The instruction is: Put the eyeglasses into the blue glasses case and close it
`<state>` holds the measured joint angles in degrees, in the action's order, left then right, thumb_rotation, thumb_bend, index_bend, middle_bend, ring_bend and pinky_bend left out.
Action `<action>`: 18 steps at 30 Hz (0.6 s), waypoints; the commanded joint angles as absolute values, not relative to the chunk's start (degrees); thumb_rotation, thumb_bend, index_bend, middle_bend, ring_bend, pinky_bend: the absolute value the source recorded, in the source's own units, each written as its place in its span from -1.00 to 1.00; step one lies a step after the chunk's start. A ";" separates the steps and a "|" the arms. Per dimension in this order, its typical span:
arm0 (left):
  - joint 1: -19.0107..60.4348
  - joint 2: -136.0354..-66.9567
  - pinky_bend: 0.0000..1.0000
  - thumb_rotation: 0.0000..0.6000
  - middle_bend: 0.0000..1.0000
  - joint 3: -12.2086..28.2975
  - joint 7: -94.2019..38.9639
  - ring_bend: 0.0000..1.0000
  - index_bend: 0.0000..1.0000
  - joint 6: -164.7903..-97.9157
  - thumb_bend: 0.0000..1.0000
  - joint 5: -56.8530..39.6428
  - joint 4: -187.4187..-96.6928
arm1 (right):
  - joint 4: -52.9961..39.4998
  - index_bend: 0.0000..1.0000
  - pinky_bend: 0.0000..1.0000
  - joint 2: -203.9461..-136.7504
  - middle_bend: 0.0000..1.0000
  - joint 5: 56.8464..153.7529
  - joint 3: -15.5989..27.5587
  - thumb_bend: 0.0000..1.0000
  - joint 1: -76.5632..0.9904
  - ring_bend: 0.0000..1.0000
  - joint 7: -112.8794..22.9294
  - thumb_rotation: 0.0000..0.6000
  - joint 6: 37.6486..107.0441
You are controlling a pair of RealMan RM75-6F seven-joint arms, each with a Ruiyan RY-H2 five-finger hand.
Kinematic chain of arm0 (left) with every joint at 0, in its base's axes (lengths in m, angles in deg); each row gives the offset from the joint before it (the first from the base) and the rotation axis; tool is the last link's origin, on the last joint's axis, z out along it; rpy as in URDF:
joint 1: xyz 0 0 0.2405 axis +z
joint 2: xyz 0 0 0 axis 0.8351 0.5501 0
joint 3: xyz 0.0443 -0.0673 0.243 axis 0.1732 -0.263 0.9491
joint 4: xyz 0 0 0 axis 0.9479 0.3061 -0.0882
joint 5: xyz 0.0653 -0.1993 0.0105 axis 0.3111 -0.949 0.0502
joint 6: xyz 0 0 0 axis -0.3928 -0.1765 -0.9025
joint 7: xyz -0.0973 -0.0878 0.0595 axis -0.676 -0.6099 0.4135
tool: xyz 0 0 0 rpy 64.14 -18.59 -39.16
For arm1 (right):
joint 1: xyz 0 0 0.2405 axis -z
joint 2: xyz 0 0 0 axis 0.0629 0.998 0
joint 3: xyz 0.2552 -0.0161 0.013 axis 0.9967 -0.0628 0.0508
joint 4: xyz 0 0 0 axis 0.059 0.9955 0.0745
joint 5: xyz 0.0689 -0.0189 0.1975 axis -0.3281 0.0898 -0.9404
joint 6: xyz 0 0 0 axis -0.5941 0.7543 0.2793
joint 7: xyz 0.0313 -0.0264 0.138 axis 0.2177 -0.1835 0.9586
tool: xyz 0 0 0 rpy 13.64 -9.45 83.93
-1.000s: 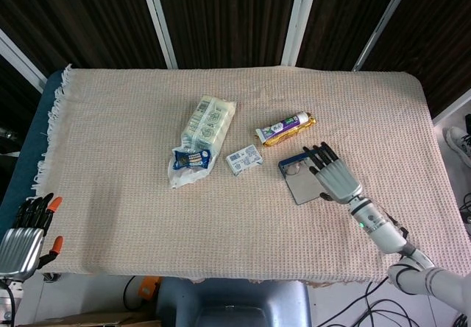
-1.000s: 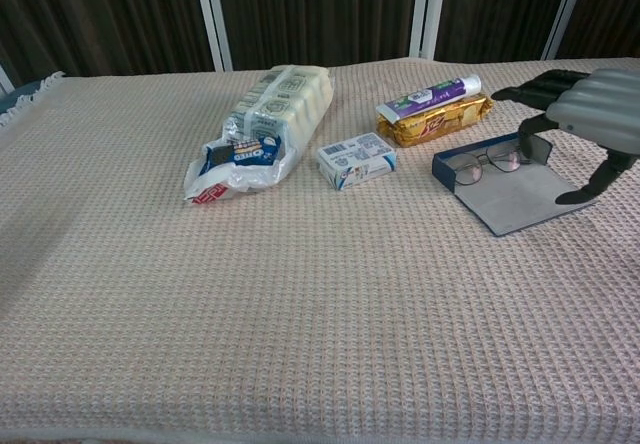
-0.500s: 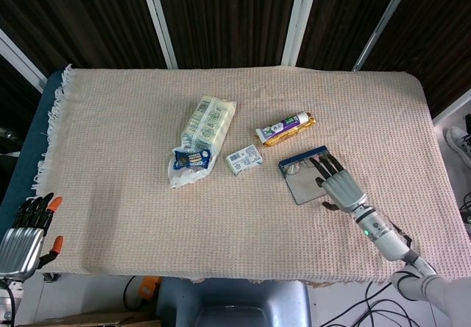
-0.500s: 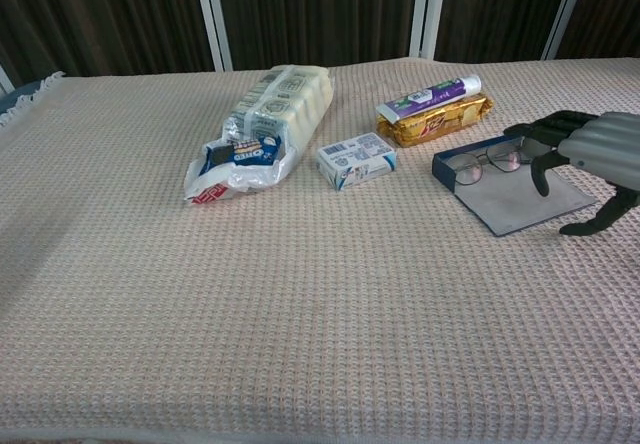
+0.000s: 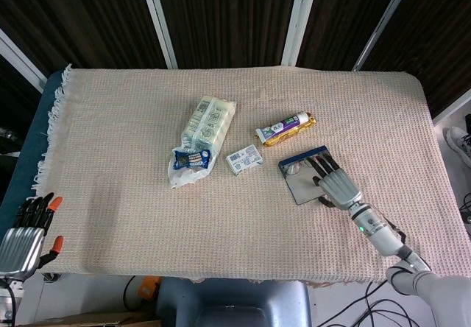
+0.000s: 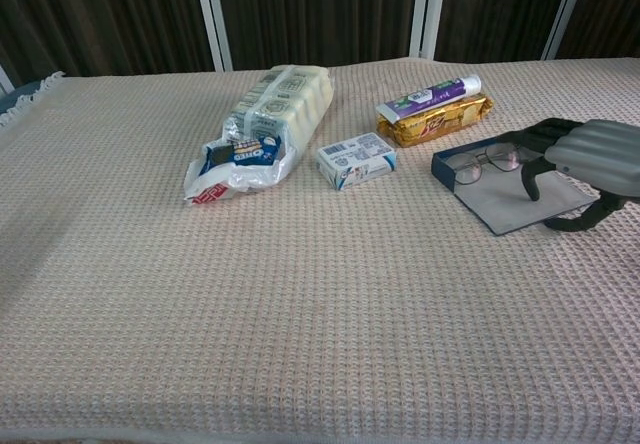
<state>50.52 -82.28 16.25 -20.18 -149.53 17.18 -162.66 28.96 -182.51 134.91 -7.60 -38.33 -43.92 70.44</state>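
Thin dark-framed eyeglasses point(image 6: 482, 162) lie inside the open blue glasses case w/ grey lining point(image 6: 500, 207), at its far rim, lid flat on the beige woven tablecloth point(image 6: 300, 294). Right hand point(image 6: 585, 156) sits low over the lid, fingers point(image 5: 324, 166) spread apart & stretched toward the glasses, holding nothing. Just behind the case: purple-white tube point(image 6: 436, 94) on a gold snack packet point(image 6: 436, 120). Left of it, small white-blue box point(image 6: 356, 160), then a torn white biscuit bag point(image 6: 262, 129). Left hand point(image 5: 23, 240) off the table's near-left corner, fingers apart, empty.
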 commanded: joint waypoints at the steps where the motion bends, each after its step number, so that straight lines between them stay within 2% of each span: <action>1: 50.54 -82.27 -0.88 1.00 -1.00 16.24 -20.14 -0.99 -1.00 -149.55 -0.18 17.17 -162.70 | 29.37 0.19 -1.00 -182.90 -0.90 134.77 -7.37 -0.29 -38.53 -1.00 -43.88 1.00 70.07; 6: 50.59 -82.29 -0.88 1.00 -1.00 16.19 -20.11 -0.99 -1.00 -149.64 -0.17 17.08 -162.67 | 30.11 0.19 -1.00 -183.51 -0.90 134.77 -7.23 -0.29 -38.77 -1.00 -43.51 1.00 69.54; 10: 50.62 -82.26 -0.88 1.00 -1.00 16.15 -20.11 -0.99 -1.00 -149.72 -0.17 17.07 -162.72 | 30.88 0.20 -1.00 -184.19 -0.89 134.86 -7.04 -0.18 -38.86 -1.00 -43.16 1.00 69.85; 18: 50.73 -82.35 -0.88 1.00 -1.00 16.07 -19.96 -0.99 -1.00 -149.95 -0.18 17.01 -162.68 | 32.09 0.27 -1.00 -185.34 -0.83 134.32 -5.38 -0.11 -39.57 -1.00 -42.92 1.00 71.34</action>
